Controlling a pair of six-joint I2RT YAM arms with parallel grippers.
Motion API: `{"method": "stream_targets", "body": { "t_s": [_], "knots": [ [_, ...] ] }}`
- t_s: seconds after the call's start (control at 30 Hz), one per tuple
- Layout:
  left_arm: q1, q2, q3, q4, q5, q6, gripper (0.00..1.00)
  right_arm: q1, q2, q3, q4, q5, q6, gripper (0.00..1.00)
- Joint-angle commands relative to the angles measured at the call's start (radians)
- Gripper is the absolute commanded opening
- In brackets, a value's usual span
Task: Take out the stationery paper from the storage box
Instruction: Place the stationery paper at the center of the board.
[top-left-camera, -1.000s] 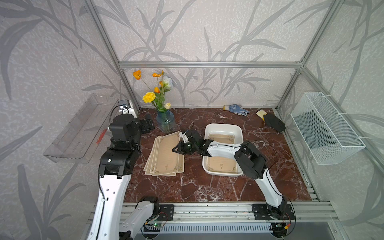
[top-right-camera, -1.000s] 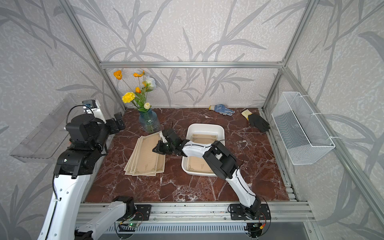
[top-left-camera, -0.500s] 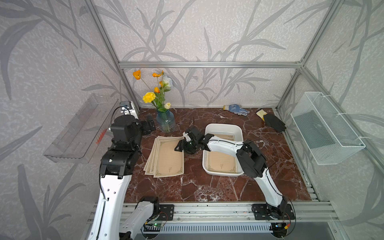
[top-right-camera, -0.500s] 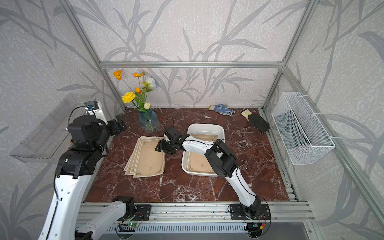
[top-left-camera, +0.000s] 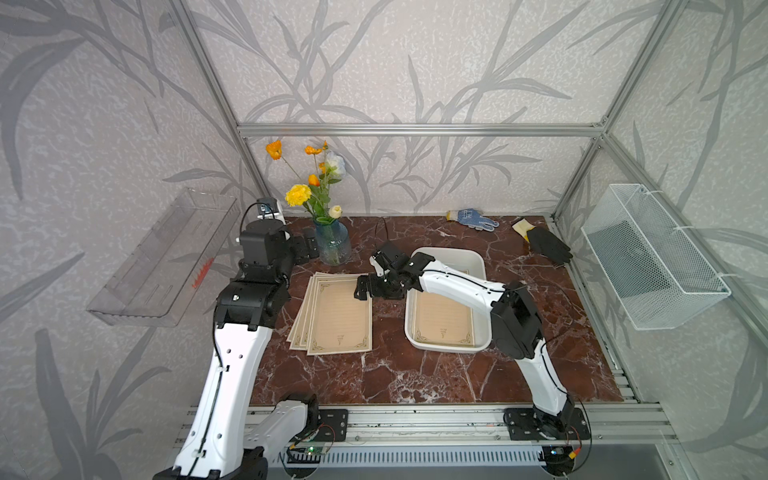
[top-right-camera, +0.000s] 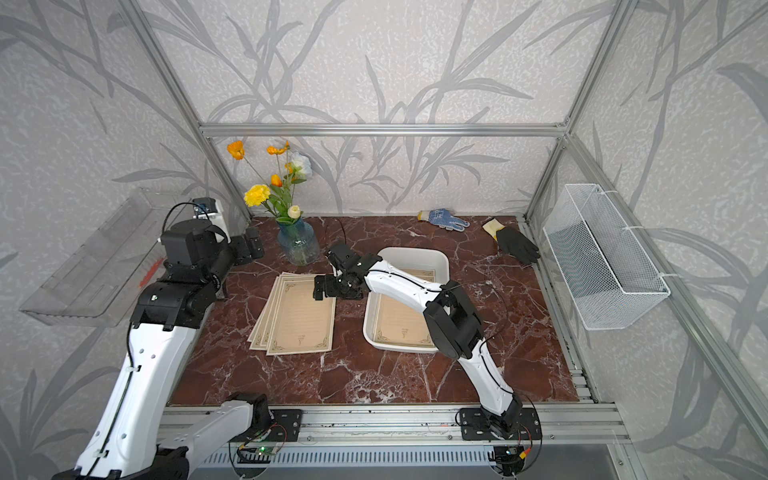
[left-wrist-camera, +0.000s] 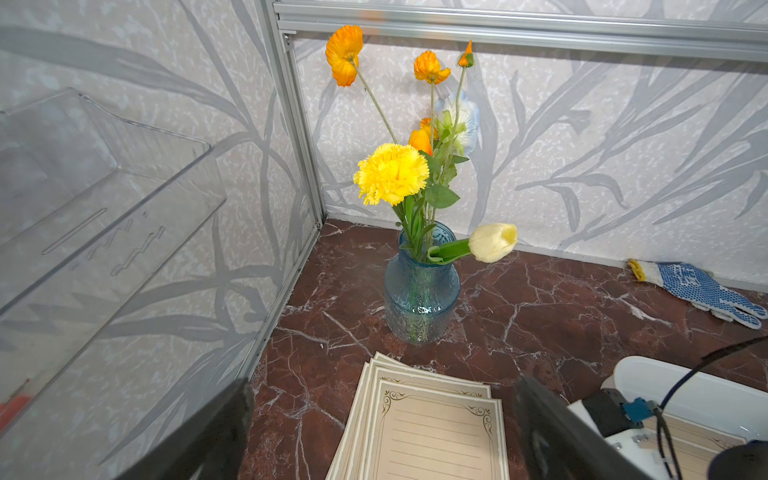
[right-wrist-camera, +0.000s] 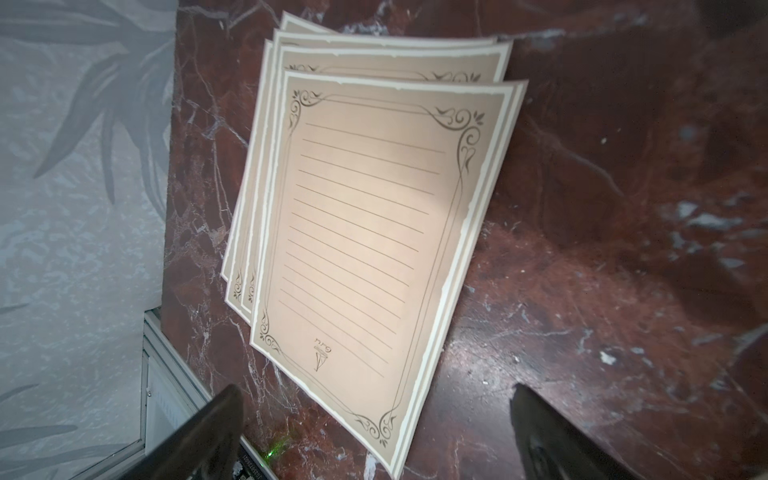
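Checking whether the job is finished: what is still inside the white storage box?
Tan stationery paper lies flat in the storage box. The right arm covers its middle part, and how many sheets lie underneath cannot be seen.

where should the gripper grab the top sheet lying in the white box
Probably the near short edge of the sheet: it lies flat, nearly filling the storage box, so come from straight above; the walls block any sideways approach.

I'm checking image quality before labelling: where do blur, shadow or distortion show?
Right wrist view: paper sharp but bowed by the lens; table beside it dark and blurred; fingers out of focus. Left wrist view: vase crisp, evenly lit. Both top views: sharp, even light.
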Motion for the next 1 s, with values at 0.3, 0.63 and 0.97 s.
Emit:
{"method": "stream_targets", "body": {
  "t_s": [0.3,0.63,0.97],
  "knots": [
    [-0.039,0.103,0.036,-0.068,0.121,0.013,0.87,0.013,-0.132,0.133,-0.201,0.131,-0.193,0.98],
    [-0.239,0.305,0.077,-0.063,0.261,0.000,0.76,-0.075,-0.532,-0.218,-0.203,0.335,-0.332,0.85],
    [-0.300,0.501,0.021,0.034,0.512,-0.179,0.82,-0.229,-0.695,-0.477,-0.271,0.425,-0.357,0.71]
  ]
}}
